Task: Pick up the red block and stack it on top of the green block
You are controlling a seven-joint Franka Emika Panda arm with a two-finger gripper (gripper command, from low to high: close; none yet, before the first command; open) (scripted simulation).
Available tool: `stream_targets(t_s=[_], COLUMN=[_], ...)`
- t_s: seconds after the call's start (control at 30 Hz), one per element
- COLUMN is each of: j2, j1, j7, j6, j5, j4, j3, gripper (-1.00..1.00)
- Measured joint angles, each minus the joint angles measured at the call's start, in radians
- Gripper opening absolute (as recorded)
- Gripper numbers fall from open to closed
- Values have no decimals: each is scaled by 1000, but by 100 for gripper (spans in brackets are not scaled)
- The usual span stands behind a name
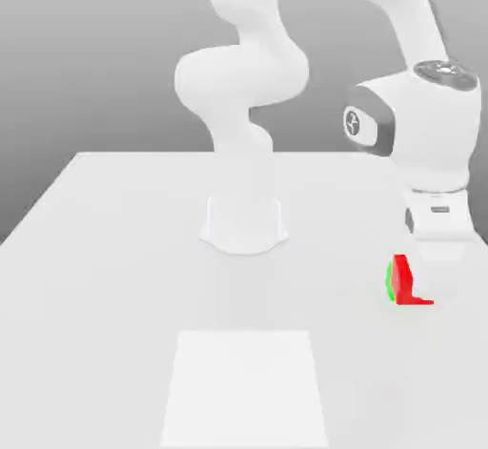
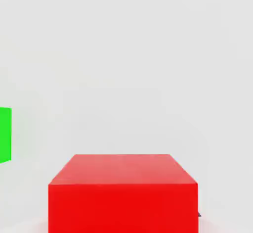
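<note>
The red block is seen gripped in the closed gripper; the green block lies close beside it, so a lift and short sideways shift is judged necessary.

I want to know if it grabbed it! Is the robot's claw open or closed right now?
Gripper: closed on the red block, down at the table; the green block sits beside it.
</note>
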Motion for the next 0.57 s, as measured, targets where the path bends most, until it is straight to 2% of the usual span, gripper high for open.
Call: stream_targets(t_s=[0.2,0.43,0.47,0.57], j2=[-134,69,103,103], j1=[153,129,125,107], j7=[-168,-106,-83,-82], j6=[-3,207,240,240], j5=[-29,-159,-192,-192], j4=[-125,-135,-134,-134], j3=[96,119,114,114], gripper=[-100,-100,100,100])
